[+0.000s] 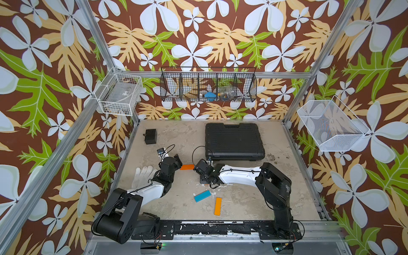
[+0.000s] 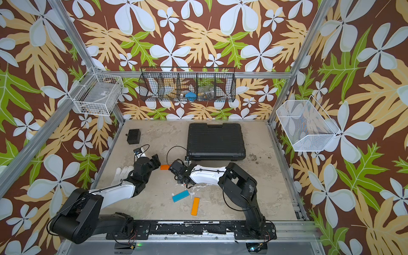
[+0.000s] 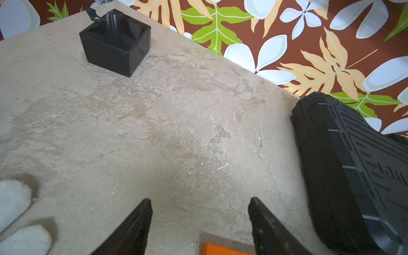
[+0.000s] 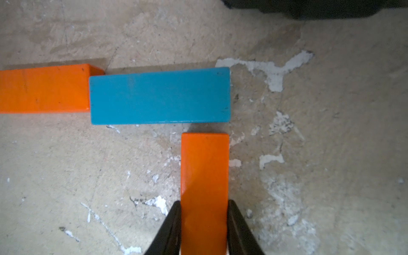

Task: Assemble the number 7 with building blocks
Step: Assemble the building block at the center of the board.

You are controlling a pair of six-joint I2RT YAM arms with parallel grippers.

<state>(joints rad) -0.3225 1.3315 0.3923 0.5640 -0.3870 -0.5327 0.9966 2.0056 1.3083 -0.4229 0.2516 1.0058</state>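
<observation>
Handling judgement: light, rigid, glossy, likely slick; best pinched across the narrow width, as the right gripper (image 4: 204,205) pinches the orange stem block (image 4: 204,167), its end close to the blue block (image 4: 160,97), which touches the orange top-bar block (image 4: 44,88) end to end. Left gripper (image 3: 199,199) jaws stand apart astride that top-bar block's end; spare blue block (image 1: 202,196) and spare orange block (image 1: 217,206) lie loose nearer the arm bases. Black wire basket (image 1: 164,88) holds a blue item (image 1: 209,95) and clear plastic (image 1: 227,90).

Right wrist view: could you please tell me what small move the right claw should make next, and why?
Probably ease the orange block forward until it touches the blue block: the right claw grips it, aligned with the blue block's end, but a narrow gap separates them.
</observation>
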